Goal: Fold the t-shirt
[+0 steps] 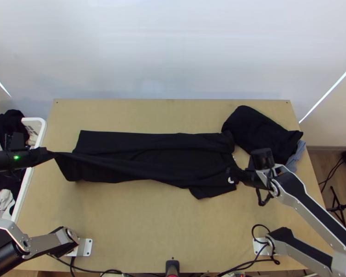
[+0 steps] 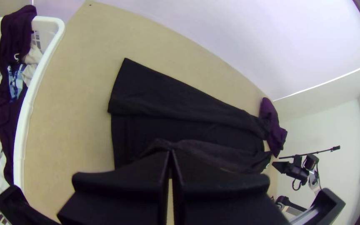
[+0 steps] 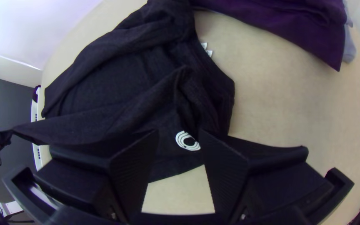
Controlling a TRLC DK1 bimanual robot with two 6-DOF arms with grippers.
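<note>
Left jaws, pressed together, held the t-shirt (image 1: 150, 159) up by its hem end, likely for tension. Shirt lay along the tabletop (image 1: 173, 221), far side folded in. Right jaws stood wide apart near the emblem (image 3: 182, 138), empty, presumably awaiting a shoulder grip.

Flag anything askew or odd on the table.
Nothing looks spilled or damaged. Two things look untidy: a corner of the black t-shirt by its white logo juts out toward the near side, and light blue cloth sticks out crookedly from under the dark cloth at the table's right.
</note>
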